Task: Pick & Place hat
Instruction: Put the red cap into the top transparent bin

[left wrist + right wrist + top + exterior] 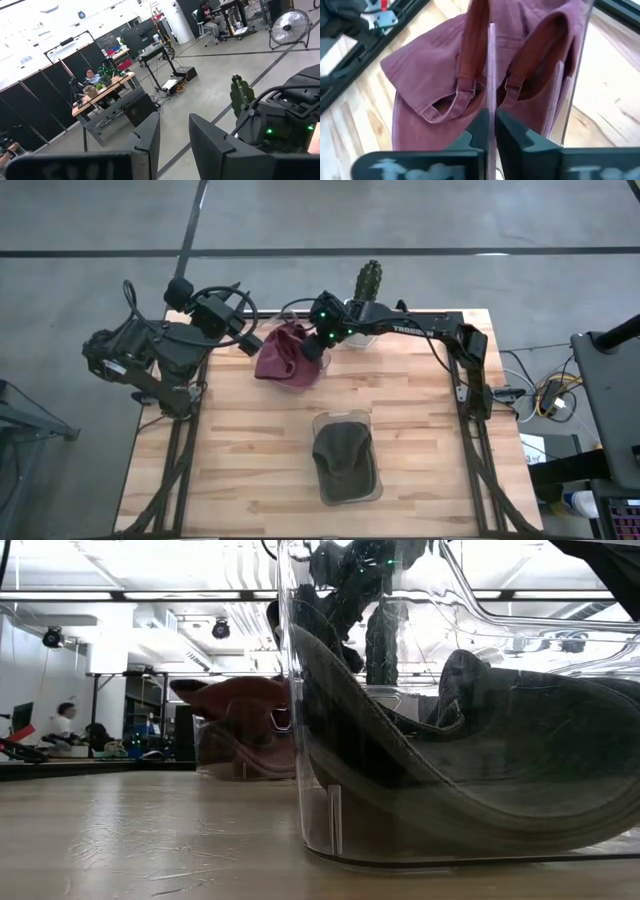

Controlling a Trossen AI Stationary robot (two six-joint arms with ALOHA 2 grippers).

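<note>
Crumpled, the maroon hat (283, 352) sags.

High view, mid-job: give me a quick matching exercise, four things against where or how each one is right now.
Things:
1. maroon hat
2. dark olive hat
3. cactus
4. left gripper

States:
A. in the clear container at the near middle of the table
B. open, at the far left edge
C. at the right gripper, far middle
D. standing at the far edge

Pairs: 1-C, 2-A, 3-D, 4-B
</note>
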